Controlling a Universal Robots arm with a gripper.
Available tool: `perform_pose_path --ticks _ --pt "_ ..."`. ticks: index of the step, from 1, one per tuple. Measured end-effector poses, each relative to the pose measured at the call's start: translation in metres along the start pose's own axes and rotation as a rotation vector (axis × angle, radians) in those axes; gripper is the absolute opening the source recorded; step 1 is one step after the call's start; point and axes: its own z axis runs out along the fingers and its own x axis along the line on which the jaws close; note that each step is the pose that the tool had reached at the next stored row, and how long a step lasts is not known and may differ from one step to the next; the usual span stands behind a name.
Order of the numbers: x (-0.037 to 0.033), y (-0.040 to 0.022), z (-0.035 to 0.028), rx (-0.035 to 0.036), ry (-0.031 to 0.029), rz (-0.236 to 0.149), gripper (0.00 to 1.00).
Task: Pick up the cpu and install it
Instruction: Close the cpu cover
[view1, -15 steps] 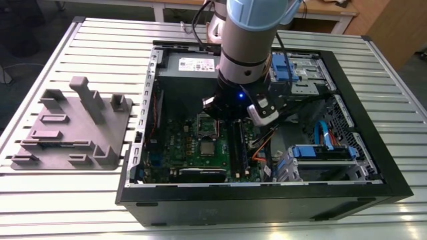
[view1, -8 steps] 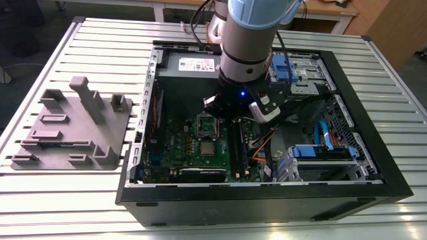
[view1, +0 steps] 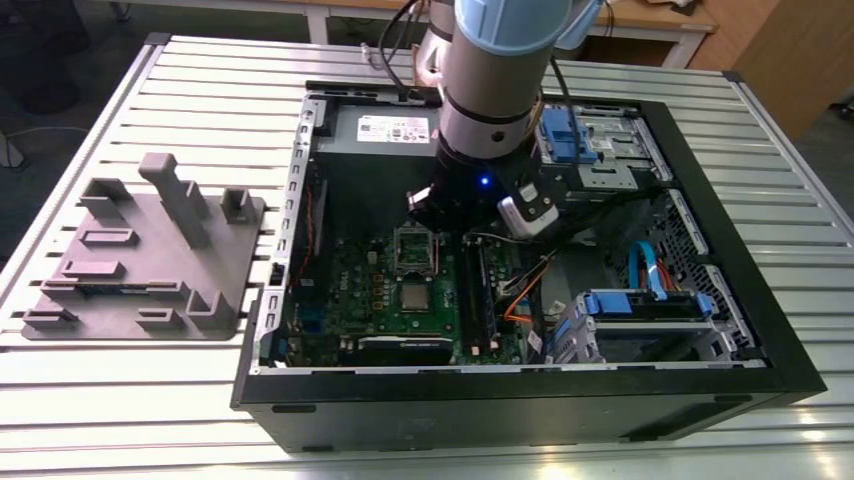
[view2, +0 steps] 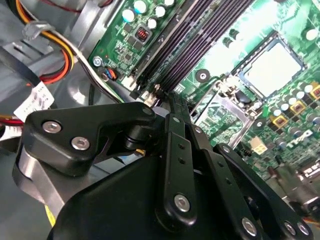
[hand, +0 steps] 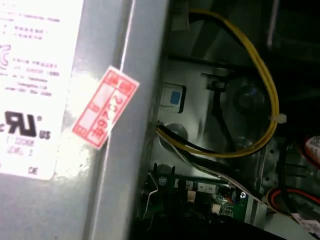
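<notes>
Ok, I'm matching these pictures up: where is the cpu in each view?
Exterior view: the cpu sits in the middle of the green board, inside the open case.
Second wrist view: the cpu is the pale square beside the black memory slots.
First wrist view: faces the power supply and a yellow cable.
Shared landmark: the green board.
</notes>
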Motion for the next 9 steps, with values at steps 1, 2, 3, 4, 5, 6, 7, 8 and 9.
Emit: perform_pose_path --ticks 1,2,3,4,5,6,7,8,9 --pt "0.0001 0.0000 0.0003 -0.0002 0.0005 -0.015 0.10" --pt "0.0002 -0.0001 0.0002 -0.0018 0.0005 -0.030 0.10" --pt "0.0001 0.0000 0.0003 -0.0075 -0.0005 -0.036 0.10" --pt "0.0000 0.0000 0.0004 -0.0184 -0.0025 -0.039 0.10" --pt "0.0001 0.0000 0.0003 -0.0299 -0.0043 -0.042 0.10" --pt "0.0001 0.0000 0.0004 -0.0438 -0.0068 -0.044 0.10" --pt "0.0001 0.0000 0.0003 -0.0593 -0.0095 -0.045 0.10" --pt "0.0001 -0.0002 0.0003 -0.0723 -0.0119 -0.046 0.10" --pt "0.0001 -0.0003 0.0003 -0.0765 -0.0127 -0.046 0.10"
